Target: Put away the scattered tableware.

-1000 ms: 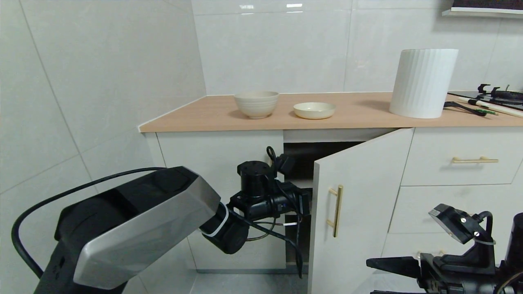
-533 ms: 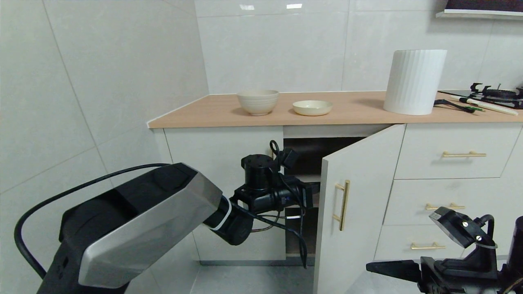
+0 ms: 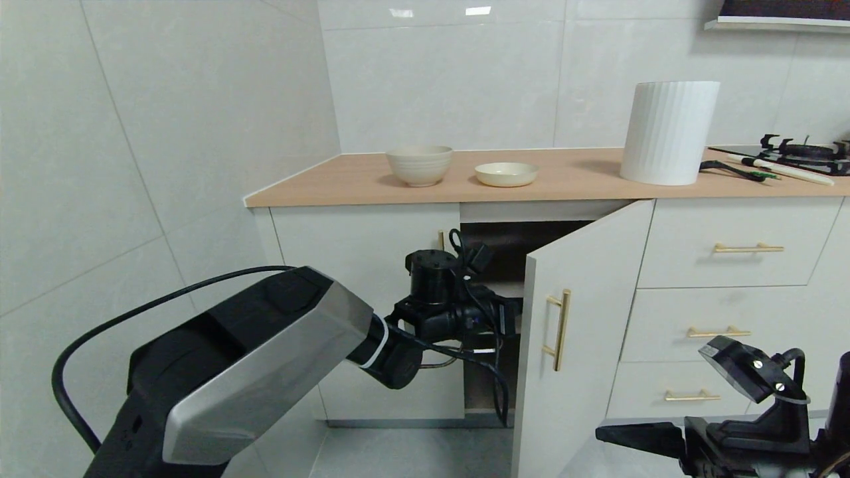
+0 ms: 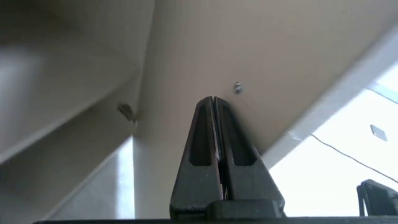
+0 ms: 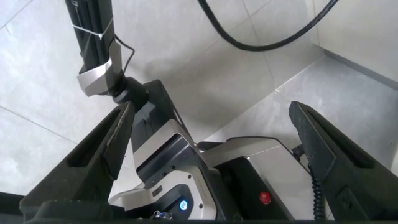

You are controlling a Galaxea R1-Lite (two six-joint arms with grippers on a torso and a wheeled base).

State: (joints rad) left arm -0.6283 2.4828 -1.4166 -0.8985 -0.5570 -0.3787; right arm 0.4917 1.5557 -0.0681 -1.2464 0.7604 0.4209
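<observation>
My right gripper (image 5: 211, 124) is in front of the cabinet door (image 3: 584, 318), fingers spread, empty; left gripper (image 4: 212, 104) just behind the door's edge, fingers clenched on nothing. On the bench (image 3: 332, 187) above the door sit the bowl (image 3: 419, 164) and dish (image 3: 506, 174): likely ceramic, slick, brittle, so I'd pinch the rim.

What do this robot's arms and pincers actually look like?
The left arm wears an angular silver-and-black shell, with a white band at its wrist and loose black cables trailing. The left gripper has two slim, tapered black fingers with hollowed sides. The right gripper is black too, with broad wedge-shaped fingers.
</observation>
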